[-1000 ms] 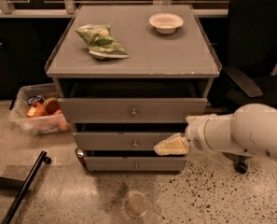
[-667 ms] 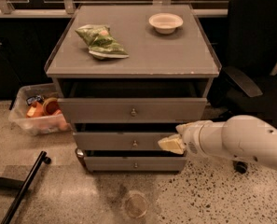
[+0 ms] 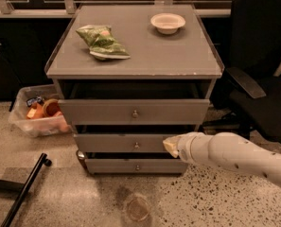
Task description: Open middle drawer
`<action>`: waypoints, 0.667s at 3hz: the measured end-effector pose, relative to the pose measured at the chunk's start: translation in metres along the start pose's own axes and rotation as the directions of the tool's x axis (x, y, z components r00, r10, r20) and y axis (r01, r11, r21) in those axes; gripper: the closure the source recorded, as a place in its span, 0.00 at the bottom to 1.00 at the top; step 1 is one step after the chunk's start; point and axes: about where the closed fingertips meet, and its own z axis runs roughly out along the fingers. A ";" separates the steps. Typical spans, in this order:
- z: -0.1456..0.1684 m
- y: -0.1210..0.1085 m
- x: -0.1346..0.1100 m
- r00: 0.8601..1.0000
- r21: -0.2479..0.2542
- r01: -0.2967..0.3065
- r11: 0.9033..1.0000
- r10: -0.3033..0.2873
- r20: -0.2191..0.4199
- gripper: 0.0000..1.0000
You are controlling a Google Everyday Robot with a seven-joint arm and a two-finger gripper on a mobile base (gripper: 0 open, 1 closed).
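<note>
- Middle drawer [image 3: 109,143] runs long left-to-right, front and knob [image 3: 136,145] facing the camera.
- Gripper [image 3: 171,145] at its right front; grip state cannot be told.
- Plastic floor bin [image 3: 24,124] holds orange items.

The one camera stands high in front of the cabinet [image 3: 144,56] and looks down at a slant, facing the drawer fronts while taking in the whole top. It is near enough that the cabinet fills the middle of the view. The gripper [image 3: 170,145] sits low and right of centre, at the right part of the middle drawer [image 3: 111,143], its arm [image 3: 239,157] entering from the lower right edge. Left of the gripper the view reaches a plastic bin [image 3: 26,119]; right of and beyond it, an office chair [image 3: 263,74]; below it, speckled floor [image 3: 215,207]
</note>
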 end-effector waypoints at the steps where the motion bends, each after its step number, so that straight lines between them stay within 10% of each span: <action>1: 0.075 -0.012 0.040 0.996 -0.016 -0.080 0.997 0.080 0.026 1.00; 2: 0.075 -0.012 0.040 0.996 -0.016 -0.080 0.997 0.080 0.026 1.00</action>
